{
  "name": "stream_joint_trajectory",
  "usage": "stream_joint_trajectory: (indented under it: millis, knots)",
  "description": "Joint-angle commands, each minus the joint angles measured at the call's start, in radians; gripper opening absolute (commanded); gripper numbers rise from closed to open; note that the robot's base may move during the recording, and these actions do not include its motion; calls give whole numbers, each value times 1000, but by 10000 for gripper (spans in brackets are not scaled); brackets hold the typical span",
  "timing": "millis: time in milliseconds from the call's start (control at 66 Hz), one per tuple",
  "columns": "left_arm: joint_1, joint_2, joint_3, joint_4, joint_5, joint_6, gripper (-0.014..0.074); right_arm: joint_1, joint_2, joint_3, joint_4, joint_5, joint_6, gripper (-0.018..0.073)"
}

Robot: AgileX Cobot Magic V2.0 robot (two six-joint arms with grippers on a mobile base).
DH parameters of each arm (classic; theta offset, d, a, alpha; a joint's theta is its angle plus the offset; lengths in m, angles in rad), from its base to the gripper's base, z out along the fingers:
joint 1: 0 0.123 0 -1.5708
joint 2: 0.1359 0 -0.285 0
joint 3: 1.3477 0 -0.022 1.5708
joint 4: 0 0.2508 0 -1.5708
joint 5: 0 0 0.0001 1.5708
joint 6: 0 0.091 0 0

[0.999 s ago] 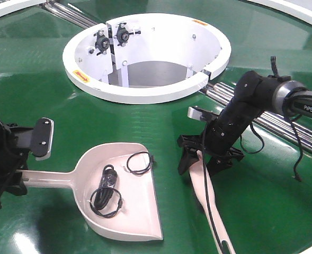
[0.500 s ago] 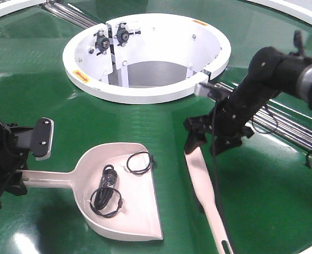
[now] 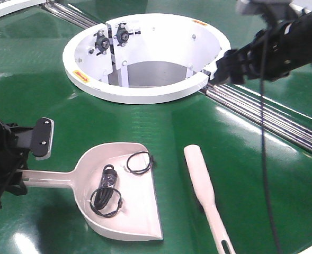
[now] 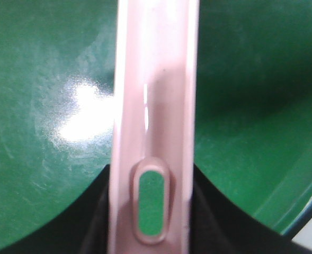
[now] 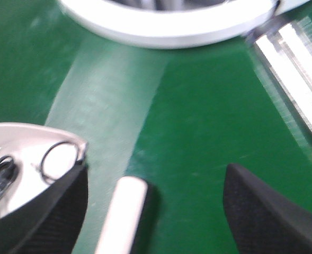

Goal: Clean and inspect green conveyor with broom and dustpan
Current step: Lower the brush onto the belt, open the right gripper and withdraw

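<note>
The pale pink-beige dustpan (image 3: 137, 209) lies on the green conveyor (image 3: 145, 124) at the front, with black cable loops (image 3: 108, 193) in its pan. My left gripper (image 3: 17, 180) is shut on the dustpan's handle (image 4: 156, 95); the left wrist view shows dark jaws pressed against both sides of it by the slot hole. To the pan's right the broom (image 3: 204, 188) lies flat on the belt, untouched. My right gripper (image 3: 229, 66) hangs open, high at the back right, well clear of the broom. In the right wrist view the broom's end (image 5: 121, 217) sits far below, between the spread fingers (image 5: 261, 211).
The white ring hub (image 3: 145, 87) stands behind the dustpan, with black knobs inside its wall. Steel rollers (image 3: 272, 119) cross the belt from the hub toward the right edge. A white conveyor rim (image 3: 299, 10) curves along the back right.
My right gripper has let go of the broom and risen up and back to the right. The broom now lies free on the belt. The left arm and dustpan have not moved.
</note>
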Motion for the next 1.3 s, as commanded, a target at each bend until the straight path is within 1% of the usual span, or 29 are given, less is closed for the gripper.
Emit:
stream_joint_trajectory:
  millis: [0,227,379,485,515,621,818,1287]
  knots:
    - [-6,-34,-25,-34,-26,-18,-22,-1,-112,44,-49,-99,22,510]
    - [-6,-34,-25,-34,-26,-18,-22,-4,-371,363,-50,-375,23,507]
    - [-6,-34,-25,-34,-26,-18,-22,-4,-536,540,-50,-485,23,486]
    - [-6,-34,-25,-34,-26,-18,-22,-4,-643,646,-49,-529,22,434]
    - [-6,-34,-25,-34,-26,-18,-22,-4,-668,676,-49,-539,22,412]
    - [-6,-34,-25,-34,-26,-18,-22,-4,-747,744,-47,-562,22,295]
    - [-6,-34,-25,-34,-26,-18,-22,-4,-824,764,-46,-560,23,-19]
    - [-6,-34,-25,-34,-26,-18,-22,-4,-846,764,-45,-562,23,-10]
